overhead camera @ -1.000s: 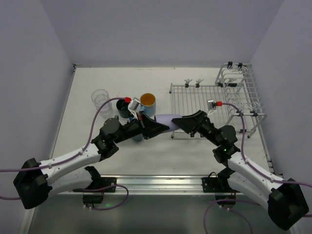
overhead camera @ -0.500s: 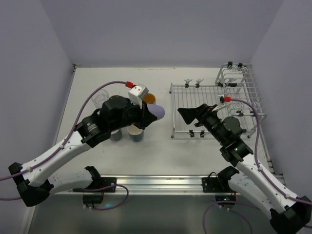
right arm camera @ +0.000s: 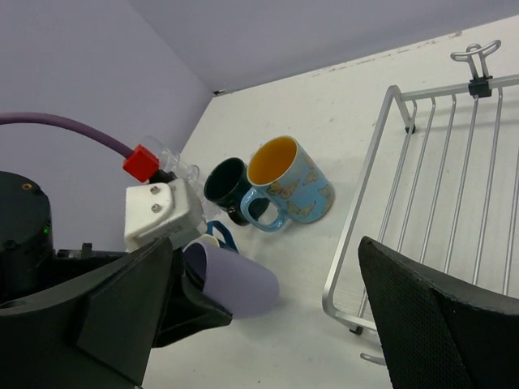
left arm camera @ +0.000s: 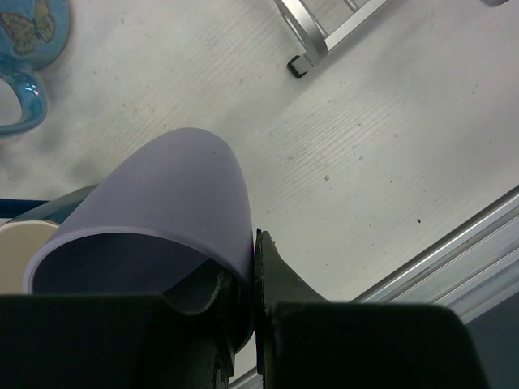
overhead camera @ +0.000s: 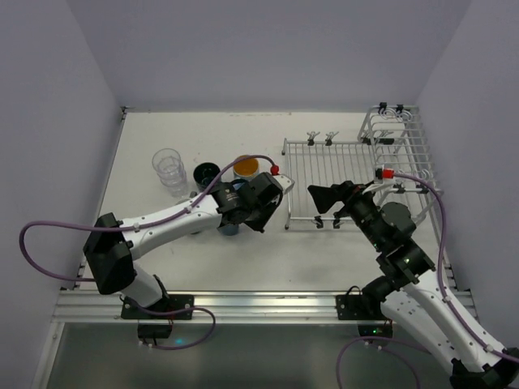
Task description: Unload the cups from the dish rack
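My left gripper is shut on the rim of the lavender tumbler, with one finger inside and one outside. The tumbler lies tilted on its side, low over the table left of the dish rack. In the top view it is mostly hidden under the gripper. My right gripper is open and empty at the rack's near left corner. The clear ribbed glass, a dark teal mug, the light blue mug and the dark blue mug stand on the table.
The rack's taller basket section is at the far right, near the right wall. A rack foot sits close ahead of the tumbler. The left arm lies across the table in front of the mugs. The aluminium rail runs along the near edge.
My left gripper has carried the tumbler away from the right gripper, swung up, then come down low beside the mugs. My right gripper has let go and drawn back toward the rack.
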You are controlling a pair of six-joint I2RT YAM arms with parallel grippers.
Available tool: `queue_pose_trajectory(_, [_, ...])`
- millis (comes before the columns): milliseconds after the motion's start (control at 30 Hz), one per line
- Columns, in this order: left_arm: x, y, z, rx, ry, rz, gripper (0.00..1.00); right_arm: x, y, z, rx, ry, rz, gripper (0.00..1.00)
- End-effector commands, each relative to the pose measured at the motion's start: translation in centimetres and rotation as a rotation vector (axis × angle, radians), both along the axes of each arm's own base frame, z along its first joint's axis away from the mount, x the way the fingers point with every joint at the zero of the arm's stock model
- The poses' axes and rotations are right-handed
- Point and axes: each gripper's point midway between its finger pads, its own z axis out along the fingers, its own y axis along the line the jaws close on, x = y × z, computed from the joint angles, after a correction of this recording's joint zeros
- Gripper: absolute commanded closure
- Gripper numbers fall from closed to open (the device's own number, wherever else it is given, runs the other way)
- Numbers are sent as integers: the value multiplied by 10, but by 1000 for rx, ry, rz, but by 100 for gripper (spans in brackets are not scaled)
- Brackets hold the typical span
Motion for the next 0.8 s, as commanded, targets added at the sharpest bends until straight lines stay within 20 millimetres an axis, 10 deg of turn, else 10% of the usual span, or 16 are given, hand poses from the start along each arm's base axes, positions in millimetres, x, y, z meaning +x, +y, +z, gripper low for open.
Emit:
queue_pose_trajectory(0, [0, -8, -1, 34, -7, -52, 100, -3, -11, 18, -10, -52, -41, 1])
queue_pose_trajectory(400, [-7, -19, -64, 151, 101, -112, 99, -22, -70, 32, 41, -114, -271, 1])
queue_pose_trajectory(767, [2, -15, -53, 166, 59, -76, 21, -25, -72, 33, 35, -116, -275, 1])
